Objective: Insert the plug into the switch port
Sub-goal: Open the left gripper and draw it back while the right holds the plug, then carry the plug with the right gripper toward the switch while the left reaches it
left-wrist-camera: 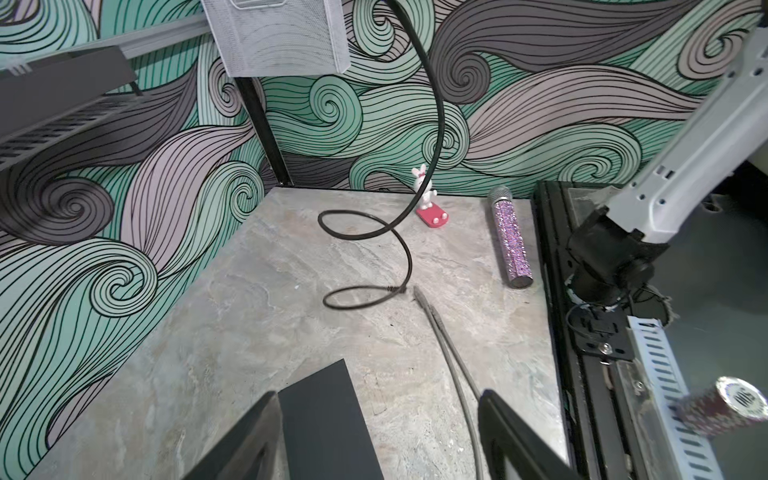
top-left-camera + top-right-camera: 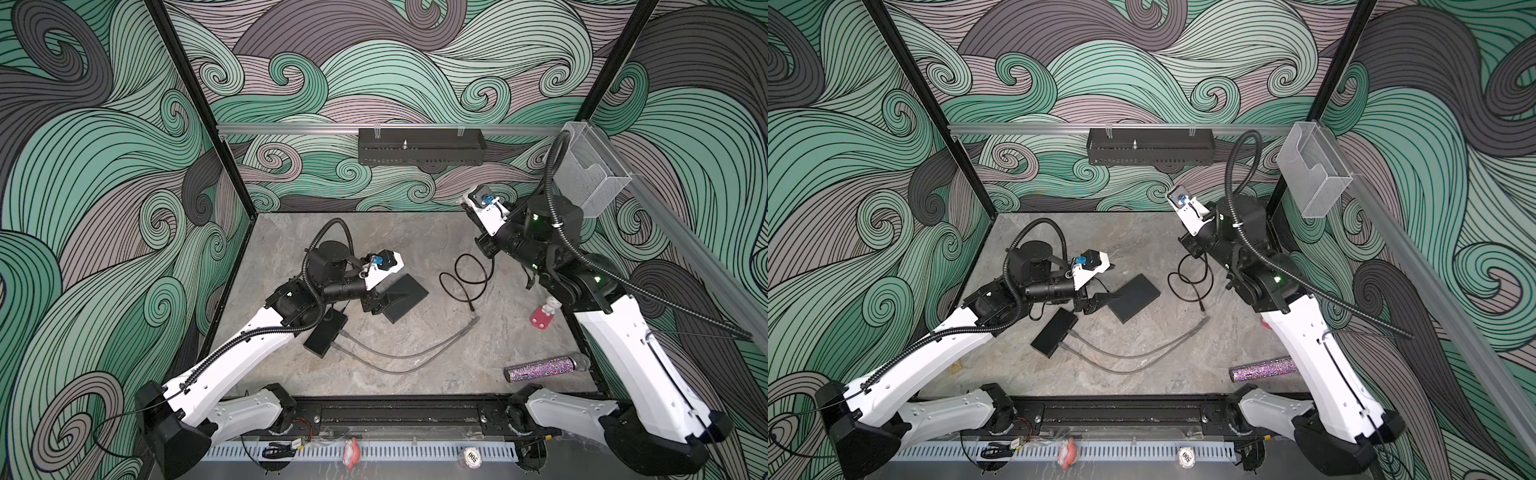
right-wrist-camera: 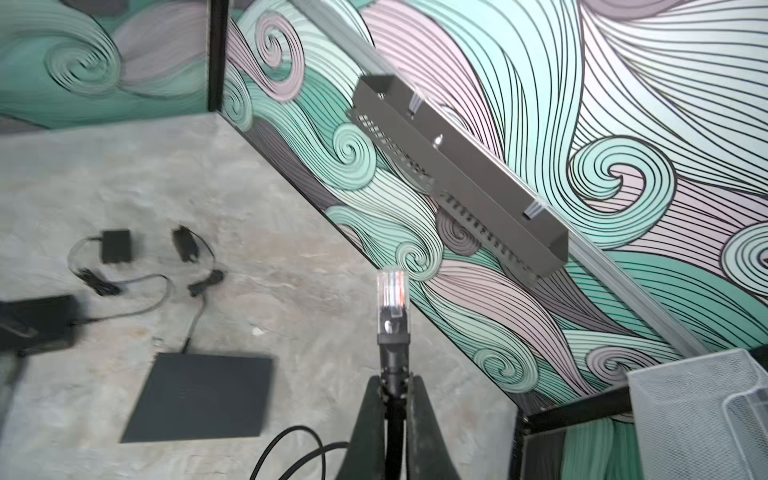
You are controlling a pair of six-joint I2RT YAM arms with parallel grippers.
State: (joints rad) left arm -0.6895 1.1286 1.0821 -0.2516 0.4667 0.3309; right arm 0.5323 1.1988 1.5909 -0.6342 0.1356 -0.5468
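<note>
My right gripper (image 3: 397, 380) is shut on a black cable (image 3: 392, 357) just behind its clear plug (image 3: 390, 291). The plug sticks out past the fingertips, raised above the table's back right. In both top views the cable (image 2: 465, 278) hangs from that gripper (image 2: 482, 248) and coils on the table. I take the flat black box (image 2: 405, 297) at mid-table for the switch; its ports do not show. My left gripper (image 1: 378, 399) is open high over the table. The box (image 1: 324, 424) lies on the table well below its empty jaws.
A smaller black box (image 2: 326, 336) with grey cables (image 2: 415, 353) plugged in lies under the left arm. A pink bunny figure (image 2: 544, 313) and a glitter microphone (image 2: 544, 368) sit at the right. A black tray (image 2: 419, 151) and a clear holder (image 2: 590, 174) hang on the walls.
</note>
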